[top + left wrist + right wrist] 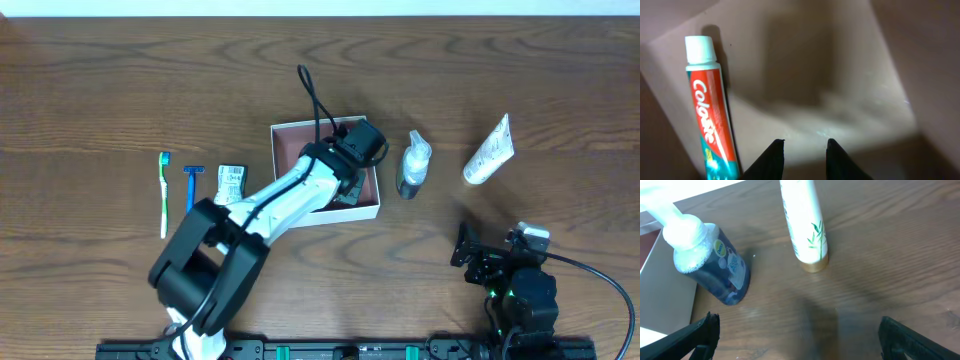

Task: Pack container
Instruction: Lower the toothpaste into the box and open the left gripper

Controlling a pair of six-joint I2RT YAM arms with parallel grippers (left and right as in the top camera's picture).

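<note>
The bench is dark brown wood with a clear grain and a low sheen. The container looks like thin card, white on the walls and matt pinkish-brown inside. The toothpaste tube is glossy printed plastic with a smooth white cap. The pump bottle is clear plastic with a glossy label. The white tube is smooth, and its gold cap is shiny. The left gripper is matt black.

White-and-black left arm, black right arm, black cables
</note>
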